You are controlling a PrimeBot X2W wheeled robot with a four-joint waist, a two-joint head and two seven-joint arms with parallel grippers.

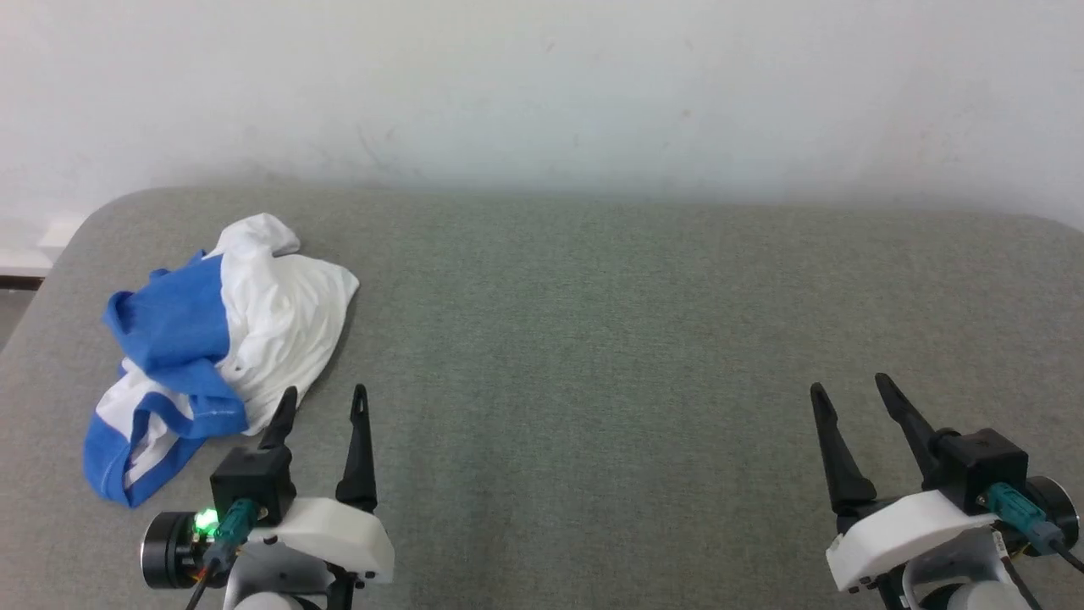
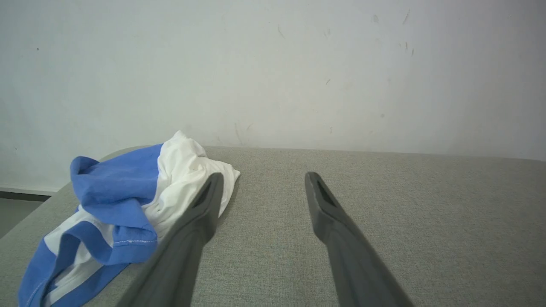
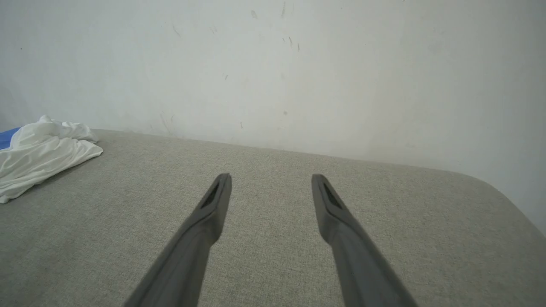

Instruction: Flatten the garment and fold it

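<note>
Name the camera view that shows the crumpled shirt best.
Head view: the whole garment lies in sight from above. The left wrist view shows it low and side-on, cut at the bottom edge. The right wrist view catches mostly its white part, cut by the frame.

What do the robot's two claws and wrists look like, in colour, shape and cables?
The left claw and the right claw each have two long, dark, tapering fingers, slotted near the tip. Behind each sit a white shell, a black box and a teal plug with a dark cable. A green light glows at the left wrist.
</note>
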